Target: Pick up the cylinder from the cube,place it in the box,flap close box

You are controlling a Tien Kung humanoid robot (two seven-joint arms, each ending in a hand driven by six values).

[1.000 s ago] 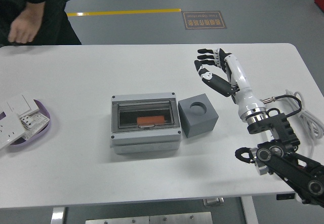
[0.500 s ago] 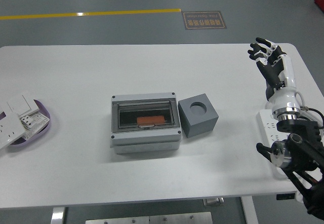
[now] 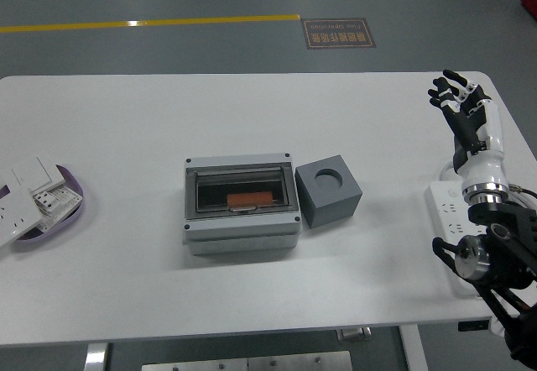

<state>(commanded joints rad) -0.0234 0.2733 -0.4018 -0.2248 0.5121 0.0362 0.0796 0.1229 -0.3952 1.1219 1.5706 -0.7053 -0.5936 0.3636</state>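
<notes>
A grey box (image 3: 242, 202) with a clear flap lid lies shut at the table's middle. An orange cylinder (image 3: 250, 198) lies inside it, seen through the lid. A dark grey cube (image 3: 328, 190) with an empty round hole on top stands right next to the box's right side. My right hand (image 3: 460, 102) is at the table's far right edge, fingers spread and empty, well away from the cube. My left arm is out of view.
A purple dish (image 3: 50, 211) with white switch plates (image 3: 25, 190) sits at the left edge. A white power strip (image 3: 451, 220) lies under my right forearm near the right edge.
My right hand has swung away from the cube to the table's right edge and turned upright. The person at the far left has left the view.
</notes>
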